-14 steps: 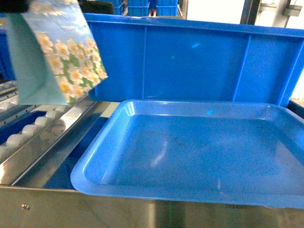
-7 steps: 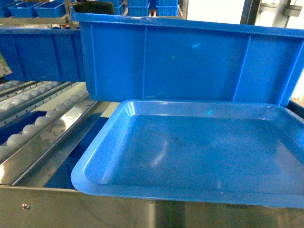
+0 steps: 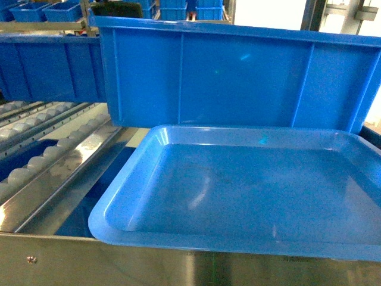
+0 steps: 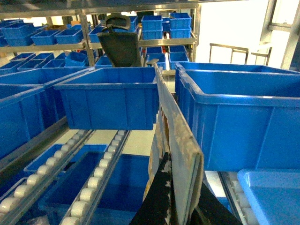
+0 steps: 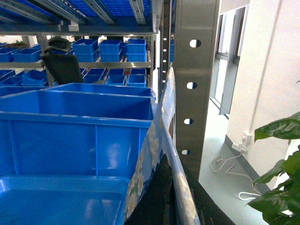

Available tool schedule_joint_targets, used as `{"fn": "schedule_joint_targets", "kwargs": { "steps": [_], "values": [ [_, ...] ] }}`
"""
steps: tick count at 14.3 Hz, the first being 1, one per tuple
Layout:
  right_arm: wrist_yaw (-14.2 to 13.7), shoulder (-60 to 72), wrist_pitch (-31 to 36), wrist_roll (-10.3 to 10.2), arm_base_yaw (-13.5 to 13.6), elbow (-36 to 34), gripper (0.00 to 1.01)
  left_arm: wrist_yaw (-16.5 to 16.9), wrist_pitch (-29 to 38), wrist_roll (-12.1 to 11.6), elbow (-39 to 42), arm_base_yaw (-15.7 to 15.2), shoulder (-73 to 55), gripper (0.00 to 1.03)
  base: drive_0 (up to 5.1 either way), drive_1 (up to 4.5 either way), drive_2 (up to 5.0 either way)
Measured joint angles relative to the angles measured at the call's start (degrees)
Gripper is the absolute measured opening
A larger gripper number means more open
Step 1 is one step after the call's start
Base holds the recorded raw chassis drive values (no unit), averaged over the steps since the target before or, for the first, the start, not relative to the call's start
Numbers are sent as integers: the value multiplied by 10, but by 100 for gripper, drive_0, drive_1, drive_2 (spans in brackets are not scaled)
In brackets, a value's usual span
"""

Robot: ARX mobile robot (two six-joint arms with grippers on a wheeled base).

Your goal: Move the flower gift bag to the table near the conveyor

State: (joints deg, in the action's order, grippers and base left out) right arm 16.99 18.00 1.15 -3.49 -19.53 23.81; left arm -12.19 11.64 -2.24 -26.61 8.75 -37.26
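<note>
left tool: the left tool (image 4: 176,206) sat at the bottom edge of the left wrist view, dark fingers closed on the edge of a flower gift bag (image 4: 180,140) that rose straight above it.
right tool: the right tool (image 5: 166,201) was likewise clamped on a printed bag edge (image 5: 164,122) standing up in front of it; probably a gift bag too, though only a thin strip showed, and whether it was a second bag I cannot tell.
bag location: held off the ground above each tool, not resting on anything; none in the head view.
table: not visible in any view, so the drop spot was unknown from here.
conveyor: the conveyor (image 3: 53,161) rollers ran below and to the left of the left tool (image 4: 89,187).
near tools: blue bins (image 4: 110,96) ahead of the left tool; a blue tray (image 3: 250,185) below the right tool, steel post (image 5: 196,70) just to its right.
risk: thin edge grip could slip, letting the bag drop onto the rollers or into a bin; a swinging bag could catch on a bin rim or the post.
view gap: only the wrist views showed bags and grips; the head view showed tray, bin wall and rollers, no tools.
</note>
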Motion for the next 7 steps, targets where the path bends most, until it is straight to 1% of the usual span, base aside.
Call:
{"fn": "schedule_joint_targets", "kwargs": {
  "steps": [6, 7],
  "values": [
    [-1, 0, -1, 0, 0, 0, 2, 1, 2, 0, 0, 1, 2, 2, 0, 0, 0],
    [-1, 0, 0, 0, 0, 0, 2, 2, 0, 0, 0, 1, 1, 2, -476, 256, 256]
  ]
}}
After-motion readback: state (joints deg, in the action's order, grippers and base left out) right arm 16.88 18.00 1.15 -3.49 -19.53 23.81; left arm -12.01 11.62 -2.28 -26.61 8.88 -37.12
